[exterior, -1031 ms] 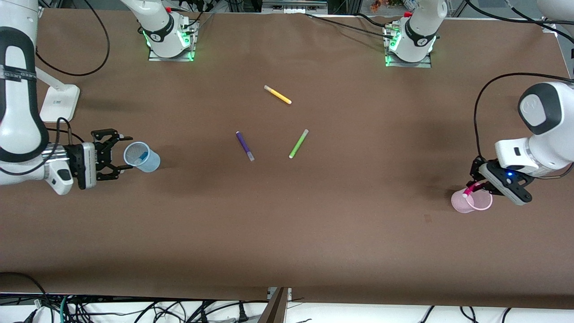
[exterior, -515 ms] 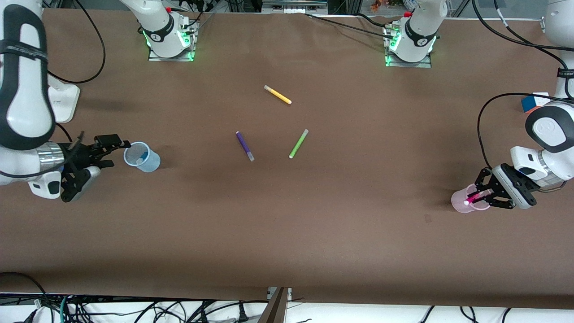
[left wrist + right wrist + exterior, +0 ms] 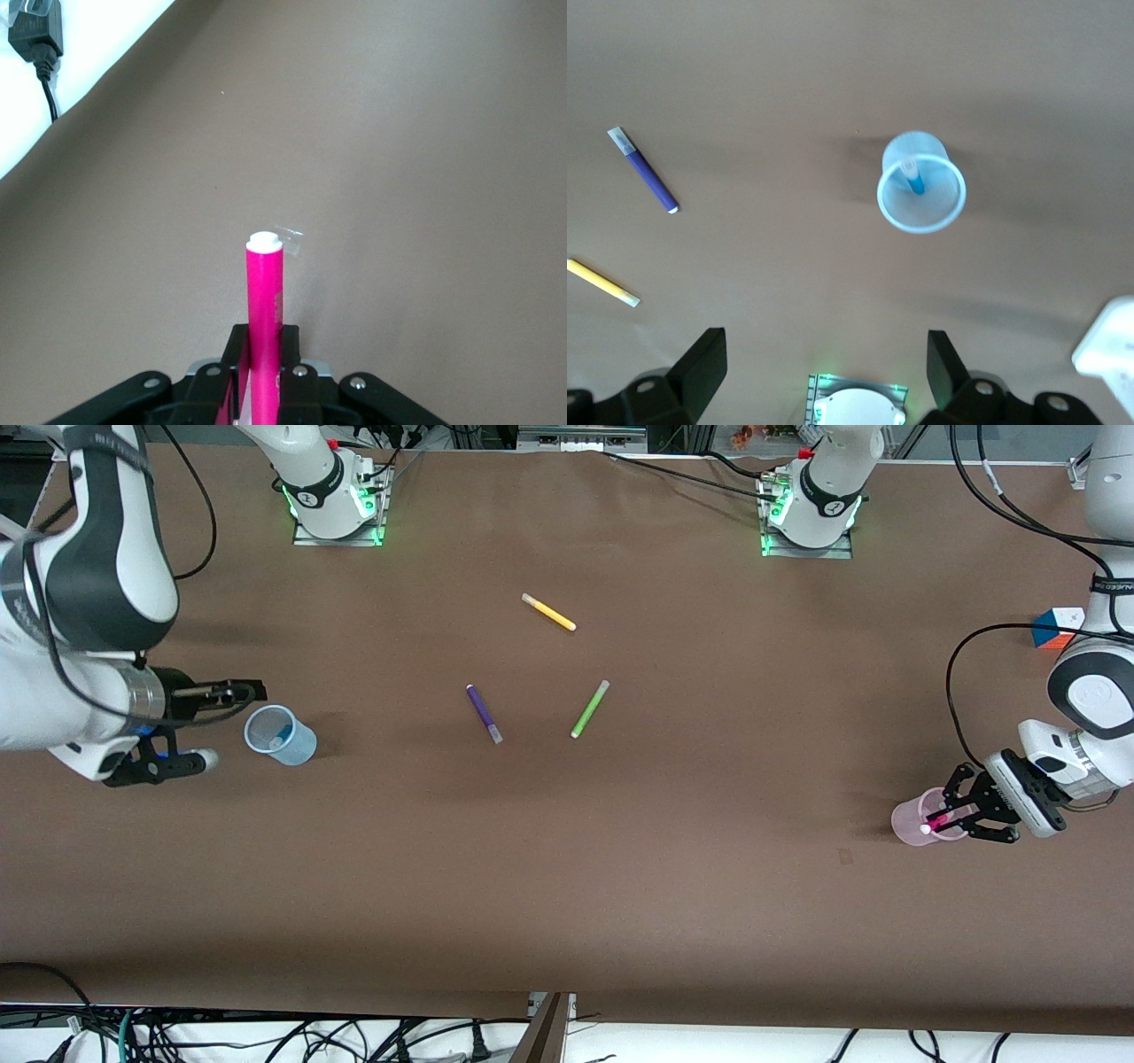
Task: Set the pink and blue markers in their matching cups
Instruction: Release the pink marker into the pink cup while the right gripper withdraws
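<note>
Brown paper covers the whole bench [image 3: 620, 886], cables trailing off its edges, and both ends are busy. At the left arm's end, the left end effector [image 3: 955, 815] sits over the pale pink cup [image 3: 912, 825] with its fingers closed on the pink marker [image 3: 935, 819], the pale cap poking out past the rim; that low, slanted hold looks like a deliberate feed into the cup's mouth, so I'd judge this drop nearly done but not released. At the right arm's end, the pale blue cup [image 3: 283, 735] stands upright with the blue marker [image 3: 283, 733] already inside, and the right end effector [image 3: 208, 722] hangs just beside it, fingers spread wide and empty, which reads as a job finished on that side. Out in the middle lie the purple pen [image 3: 484, 713], the lime-green pen [image 3: 589, 708] and, closer to the bases, the yellow pen [image 3: 548, 612], all well apart and no part of this task. The left wrist view gives what the front camera can't: the pink marker pinched squarely between the fingers, though the cup itself is out of sight there. The right wrist view looks straight down the blue cup and confirms the marker leaning inside.
</note>
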Controlling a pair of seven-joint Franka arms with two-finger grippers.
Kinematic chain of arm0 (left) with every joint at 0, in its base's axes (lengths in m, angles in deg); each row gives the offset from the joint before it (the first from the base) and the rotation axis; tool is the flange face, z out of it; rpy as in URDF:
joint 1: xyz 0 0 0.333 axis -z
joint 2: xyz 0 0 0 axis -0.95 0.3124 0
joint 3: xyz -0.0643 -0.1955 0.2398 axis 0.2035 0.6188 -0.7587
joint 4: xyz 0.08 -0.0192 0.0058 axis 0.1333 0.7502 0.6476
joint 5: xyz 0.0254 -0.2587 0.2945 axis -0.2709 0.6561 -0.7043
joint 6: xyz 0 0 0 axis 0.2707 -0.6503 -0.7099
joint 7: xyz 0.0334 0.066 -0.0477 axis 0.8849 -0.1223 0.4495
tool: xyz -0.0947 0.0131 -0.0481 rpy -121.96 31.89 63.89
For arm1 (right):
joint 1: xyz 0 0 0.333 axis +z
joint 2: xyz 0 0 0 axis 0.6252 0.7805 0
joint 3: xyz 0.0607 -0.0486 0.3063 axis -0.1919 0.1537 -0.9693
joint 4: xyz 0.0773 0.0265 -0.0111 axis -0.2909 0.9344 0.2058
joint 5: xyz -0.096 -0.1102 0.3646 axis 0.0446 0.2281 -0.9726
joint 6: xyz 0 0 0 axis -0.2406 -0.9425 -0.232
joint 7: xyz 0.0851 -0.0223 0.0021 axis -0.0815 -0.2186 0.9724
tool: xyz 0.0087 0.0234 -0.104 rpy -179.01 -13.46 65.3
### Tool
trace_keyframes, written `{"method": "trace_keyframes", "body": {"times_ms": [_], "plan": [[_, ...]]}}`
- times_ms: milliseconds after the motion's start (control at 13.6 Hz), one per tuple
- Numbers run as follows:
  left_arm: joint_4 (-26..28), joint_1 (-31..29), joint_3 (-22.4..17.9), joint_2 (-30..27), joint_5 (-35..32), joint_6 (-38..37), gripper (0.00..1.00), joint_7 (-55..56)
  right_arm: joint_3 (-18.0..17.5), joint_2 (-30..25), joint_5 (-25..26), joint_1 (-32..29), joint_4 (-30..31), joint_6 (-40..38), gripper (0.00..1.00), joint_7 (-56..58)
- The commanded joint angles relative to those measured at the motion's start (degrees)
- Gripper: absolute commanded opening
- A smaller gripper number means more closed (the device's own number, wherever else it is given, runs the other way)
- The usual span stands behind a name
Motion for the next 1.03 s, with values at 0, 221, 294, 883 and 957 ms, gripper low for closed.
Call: {"method": "trace_keyframes", "body": {"times_ms": [0,221,294,883,957], "plan": [[-1.6,-0.9,0.9,0.7,1.8,-0.7,0.30,-2.1,-0.4,-12.6,1.4,-1.2,11.8,3.7,1.00,-1.1],[-1.7,-1.5,0.9,0.7,1.7,-0.9,1.00,-3.2,-0.4,-20.2,3.3,-2.5,13.3,3.7,1.00,-1.0],[-2.0,-1.5,0.9,0.7,1.7,-1.1,1.00,-3.2,-0.2,-22.2,5.2,-3.1,13.2,4.3,1.00,-1.0],[-3.1,2.2,1.9,-11.0,-10.9,-13.3,1.00,38.0,1.7,-25.2,5.2,-3.4,13.0,1.6,1.00,-1.6],[-3.4,3.7,2.0,-12.9,-13.9,-16.7,1.00,46.2,1.7,-25.1,4.0,-3.4,13.0,0.8,1.00,-1.6]]}}
